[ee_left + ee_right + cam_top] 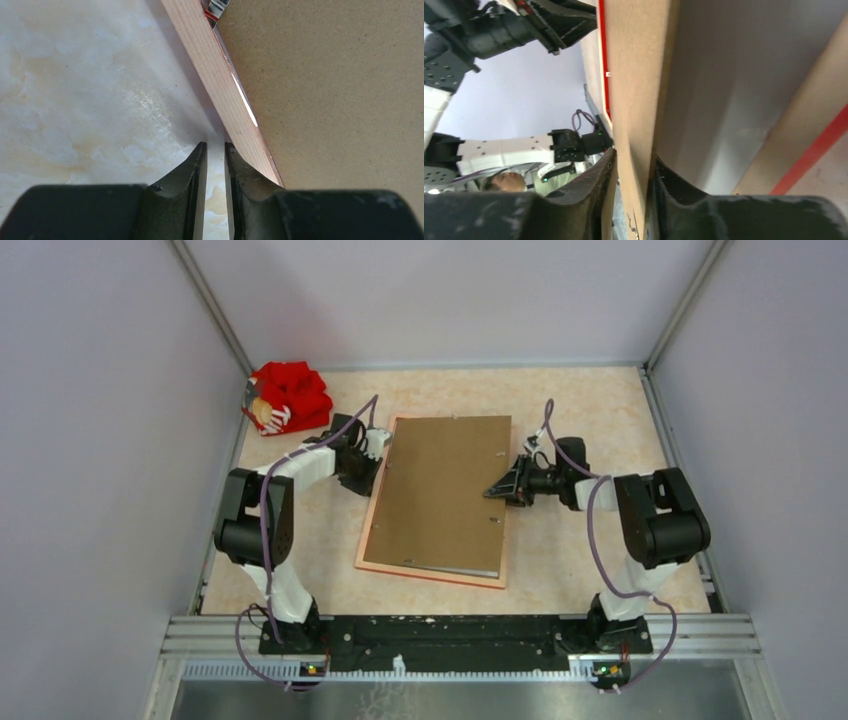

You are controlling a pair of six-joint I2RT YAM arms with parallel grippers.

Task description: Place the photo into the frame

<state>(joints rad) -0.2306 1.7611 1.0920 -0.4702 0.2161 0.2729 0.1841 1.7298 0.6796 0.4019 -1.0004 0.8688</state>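
Seen from above, the frame [366, 535] lies face down in the middle of a marbled tabletop [580, 560], its pale wooden back upward. The brown hardboard backing panel [440, 490] covers almost all of its opening. The photo's sunset face is nowhere in view. A thin pale strip [455, 569] shows under the panel's near edge, and it is probably the print's white back, lying in the frame beneath the panel. The right gripper [500, 488] reaches in from the right. In its wrist view the fingers [596, 185] sit on either side of the panel's right edge and are opening, so it appears to be loosening its hold on the panel, with that edge still tilted up off the frame. The left gripper [368, 472] is low at the frame's far left rail. In its wrist view the fingers [192, 170] are a narrow slit apart with only tabletop between them, and one fingertip is just beside the rail's outer edge. It holds nothing. A small metal tab [218, 6] sticks up along that rail. The step in hand looks like seating the backing over the print. The next move probably calls for lowering the raised edge squarely inside the rails without shifting the sheet beneath, while the left gripper braces the frame against sliding.
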